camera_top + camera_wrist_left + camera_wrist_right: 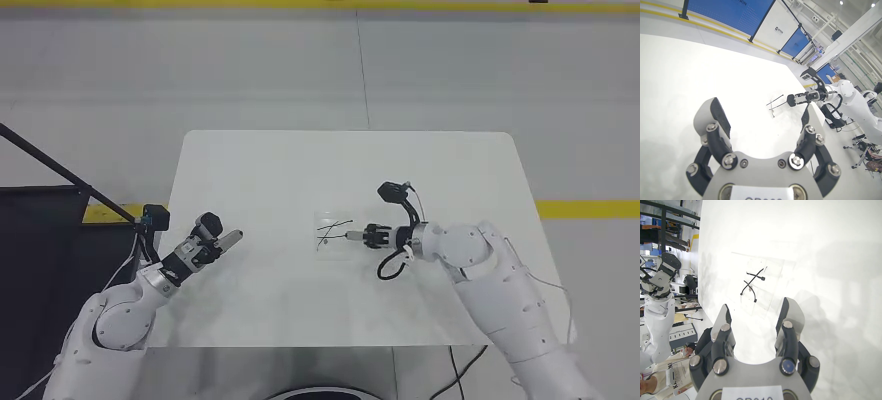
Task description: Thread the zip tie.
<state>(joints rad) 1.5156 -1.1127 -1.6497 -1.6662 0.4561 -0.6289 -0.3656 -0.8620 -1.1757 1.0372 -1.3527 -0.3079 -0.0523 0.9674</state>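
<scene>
Thin black zip ties (752, 283) lie crossed over one another on a clear flat sheet (773, 275) near the middle of the white table (300, 170). In the top view the zip ties (334, 232) sit just off the tips of my right gripper (353, 237). My right gripper (756, 305) is open, well above the table, with the nearest tie end a short way beyond its fingertips and nothing between them. Over the table's left part, far from the ties, my left gripper (762, 105) is open and empty. The left gripper (230, 240) points toward the zip ties (775, 103).
The table's front edge (350, 345) runs below both arms. A black stand and dark cloth (40, 230) are off the table's left side. Bare tabletop surrounds the sheet.
</scene>
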